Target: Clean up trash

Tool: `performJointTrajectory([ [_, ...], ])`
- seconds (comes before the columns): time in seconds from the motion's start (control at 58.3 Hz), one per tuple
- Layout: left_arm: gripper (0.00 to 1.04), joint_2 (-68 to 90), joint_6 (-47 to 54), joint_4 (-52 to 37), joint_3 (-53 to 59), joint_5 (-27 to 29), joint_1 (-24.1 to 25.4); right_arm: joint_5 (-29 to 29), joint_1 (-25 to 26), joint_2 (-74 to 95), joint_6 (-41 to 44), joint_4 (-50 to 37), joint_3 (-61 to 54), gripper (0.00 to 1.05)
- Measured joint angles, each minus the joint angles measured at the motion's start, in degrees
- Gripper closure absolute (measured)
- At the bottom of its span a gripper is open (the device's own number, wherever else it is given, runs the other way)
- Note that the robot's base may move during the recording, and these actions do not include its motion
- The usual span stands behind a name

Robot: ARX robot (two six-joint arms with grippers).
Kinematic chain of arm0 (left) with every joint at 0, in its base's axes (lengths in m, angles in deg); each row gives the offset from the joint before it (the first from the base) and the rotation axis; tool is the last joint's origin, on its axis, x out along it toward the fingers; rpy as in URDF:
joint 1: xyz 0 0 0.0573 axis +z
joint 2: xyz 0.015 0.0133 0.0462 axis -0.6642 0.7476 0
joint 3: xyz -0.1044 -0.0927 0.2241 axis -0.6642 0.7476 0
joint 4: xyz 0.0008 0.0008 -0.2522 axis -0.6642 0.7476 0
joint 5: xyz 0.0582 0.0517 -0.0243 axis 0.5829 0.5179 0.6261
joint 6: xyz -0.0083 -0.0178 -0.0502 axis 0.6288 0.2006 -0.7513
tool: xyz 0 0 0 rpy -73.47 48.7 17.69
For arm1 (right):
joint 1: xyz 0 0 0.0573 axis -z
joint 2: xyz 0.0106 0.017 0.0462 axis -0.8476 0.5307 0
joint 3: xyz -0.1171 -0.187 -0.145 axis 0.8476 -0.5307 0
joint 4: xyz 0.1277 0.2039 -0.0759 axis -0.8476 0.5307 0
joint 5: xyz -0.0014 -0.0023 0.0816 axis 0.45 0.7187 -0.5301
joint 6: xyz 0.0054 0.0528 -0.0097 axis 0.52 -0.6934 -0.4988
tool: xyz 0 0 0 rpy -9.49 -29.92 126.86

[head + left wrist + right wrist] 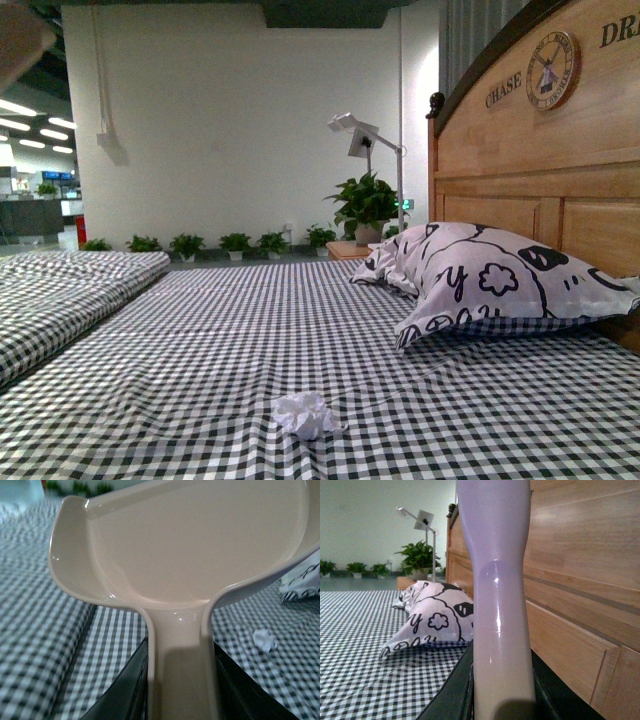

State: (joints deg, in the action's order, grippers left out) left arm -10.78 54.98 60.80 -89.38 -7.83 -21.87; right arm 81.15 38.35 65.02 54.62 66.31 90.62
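Observation:
The trash (305, 415), a small crumpled ball of white paper, lies on the checked bed near the front middle. It also shows in the left wrist view (264, 640), beside and beyond the dustpan. My left gripper (181, 680) is shut on the handle of the pinkish-beige dustpan (190, 545), held above the bed. My right gripper (502, 690) is shut on the pale brush handle (497, 580), held upright near the headboard. Neither gripper shows in the front view.
A white pillow (490, 280) with black cartoon prints lies against the wooden headboard (540, 150) on the right. A folded checked quilt (60, 290) lies at the left. A lamp (365, 140) and potted plants (365, 205) stand beyond the bed.

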Motion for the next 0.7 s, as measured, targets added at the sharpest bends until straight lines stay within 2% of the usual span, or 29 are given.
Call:
performJointTrajectory([
  [0.189, 0.76, 14.7, 12.1, -1.2, -8.9, -5.5, 0.2, 0.0, 0.0, 0.1, 0.0, 0.0, 0.0, 0.84],
  [0.48, 0.76, 31.7, 36.5, 2.1, -16.3, -7.8, -5.7, 0.0, 0.0, 0.1, 0.0, 0.0, 0.0, 0.84],
  [0.703, 0.76, 36.3, 46.0, 4.5, -16.7, -10.3, -11.8, 0.0, 0.0, 0.1, 0.0, 0.0, 0.0, 0.84],
])
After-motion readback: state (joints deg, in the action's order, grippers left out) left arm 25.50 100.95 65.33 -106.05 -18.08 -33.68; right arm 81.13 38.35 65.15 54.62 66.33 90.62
